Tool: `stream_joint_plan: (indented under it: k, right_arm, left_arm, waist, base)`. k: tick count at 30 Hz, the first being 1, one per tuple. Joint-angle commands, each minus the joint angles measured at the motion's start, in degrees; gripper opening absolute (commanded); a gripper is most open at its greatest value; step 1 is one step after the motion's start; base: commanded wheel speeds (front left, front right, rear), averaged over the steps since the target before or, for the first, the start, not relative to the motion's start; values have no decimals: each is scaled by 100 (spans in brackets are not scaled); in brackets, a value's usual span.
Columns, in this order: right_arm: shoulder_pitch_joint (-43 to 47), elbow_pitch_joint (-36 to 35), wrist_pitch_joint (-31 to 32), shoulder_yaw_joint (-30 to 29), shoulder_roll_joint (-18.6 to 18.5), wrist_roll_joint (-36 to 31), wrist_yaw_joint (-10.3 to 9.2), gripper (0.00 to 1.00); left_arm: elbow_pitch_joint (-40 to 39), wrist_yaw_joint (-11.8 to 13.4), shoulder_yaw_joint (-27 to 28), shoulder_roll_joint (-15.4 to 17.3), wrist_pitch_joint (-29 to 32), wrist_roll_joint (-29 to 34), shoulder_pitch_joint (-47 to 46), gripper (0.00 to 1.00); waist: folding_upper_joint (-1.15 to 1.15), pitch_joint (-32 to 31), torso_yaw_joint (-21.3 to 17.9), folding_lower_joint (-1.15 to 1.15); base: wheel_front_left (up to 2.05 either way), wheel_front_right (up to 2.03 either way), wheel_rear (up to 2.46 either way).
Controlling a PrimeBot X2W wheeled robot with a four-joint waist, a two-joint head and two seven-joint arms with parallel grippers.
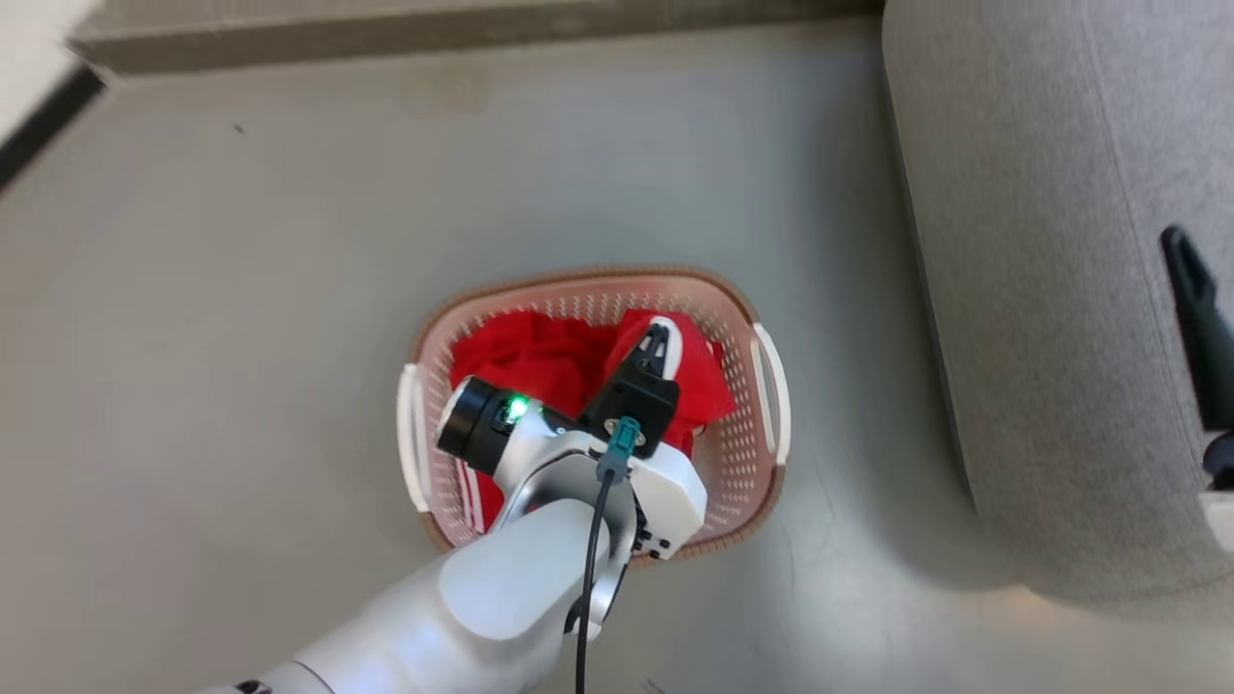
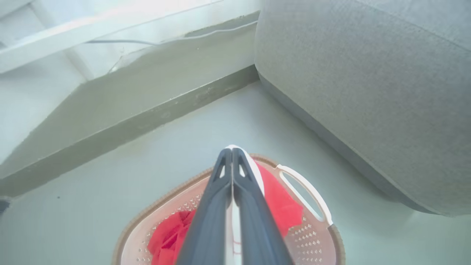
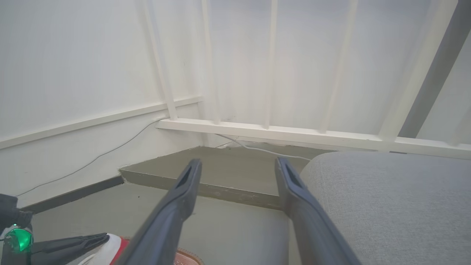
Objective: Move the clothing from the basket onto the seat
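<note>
From the head view, the left gripper (image 1: pixel 657 349) hangs over the basket (image 1: pixel 742 453), its fingers closed on a white-trimmed fold of the clothing (image 1: pixel 540 361). The rest of the red cloth lies inside the basket, which sits on the floor (image 1: pixel 241 386) near the seat (image 1: pixel 1041 289). I judge the grasp made, with the lift and the carry to the seat left to do. The arm (image 1: pixel 501 588) hides the basket's near side, and the right gripper (image 1: pixel 1184 260) is cut off at the picture's edge. In the left wrist view the 2 fingers press together on a white strip; how much cloth they hold is hard to tell. In the right wrist view the right gripper's fingers stand apart and empty beside the seat, whose far end is cut off.
</note>
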Motion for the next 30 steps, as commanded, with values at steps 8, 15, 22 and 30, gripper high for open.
stream_joint_plan:
  k: [8, 15, 22, 30]
  right_arm:
    - [452, 161, -59, 298, -108, -169, 24, 100]
    - [679, 542, -59, 578, 164, -336, 24, 100]
    - [756, 844, -59, 820, 417, -484, 24, 100]
    - [740, 1052, -59, 990, 613, -578, 24, 100]
  left_arm:
    - [-354, -635, 595, -27, -76, 519, 468, 0]
    - [-202, -1613, 1250, -27, -76, 904, 1025, 0]
    - [-17, -2649, 1744, 12, -76, 1115, 1363, 0]
    - [57, -3408, 2124, 65, -76, 1310, 1482, 0]
  waist:
    - [0, -1001, 418, 0]
    - [0, -1765, 592, 0]
    - [0, -2212, 643, 0]
    - [0, -2478, 618, 0]
  base:
    - [0, 0, 0]
    - [0, 0, 0]
    - [0, 0, 0]
    - [0, 0, 0]
